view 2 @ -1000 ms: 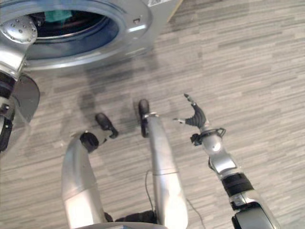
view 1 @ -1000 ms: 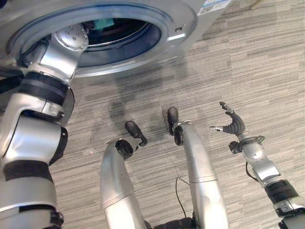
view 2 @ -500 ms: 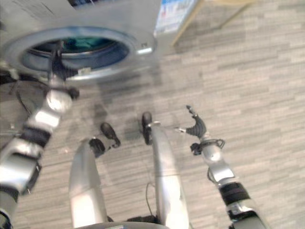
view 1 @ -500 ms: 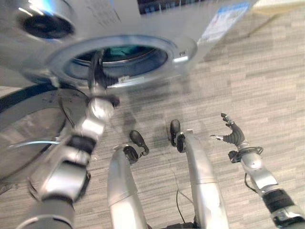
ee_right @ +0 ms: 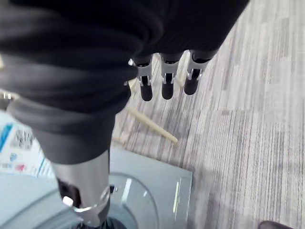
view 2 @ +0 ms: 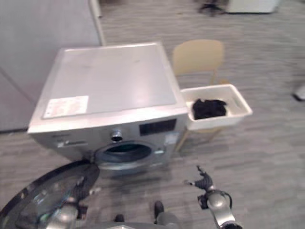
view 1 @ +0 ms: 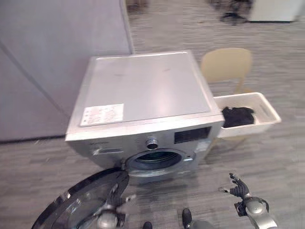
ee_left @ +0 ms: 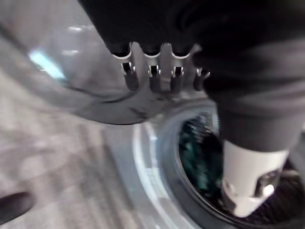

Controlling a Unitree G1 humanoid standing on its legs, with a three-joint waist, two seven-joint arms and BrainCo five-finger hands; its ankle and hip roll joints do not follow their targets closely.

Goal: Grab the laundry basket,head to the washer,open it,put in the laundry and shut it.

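The washer [view 1: 147, 114] stands in front of me, its round door [view 1: 81, 205] swung wide and something teal showing in the drum [view 2: 125, 150]. My left hand [view 1: 113, 200] sits by the door's rim, fingers [ee_left: 152, 76] relaxed, holding nothing. My right hand [view 1: 237, 191] hangs open and empty over the floor. The laundry basket [view 1: 264, 112] rests on the chair [view 1: 226, 64] beside the washer with dark clothes [view 1: 237, 116] in it, so I'd fetch those before swinging the door shut.
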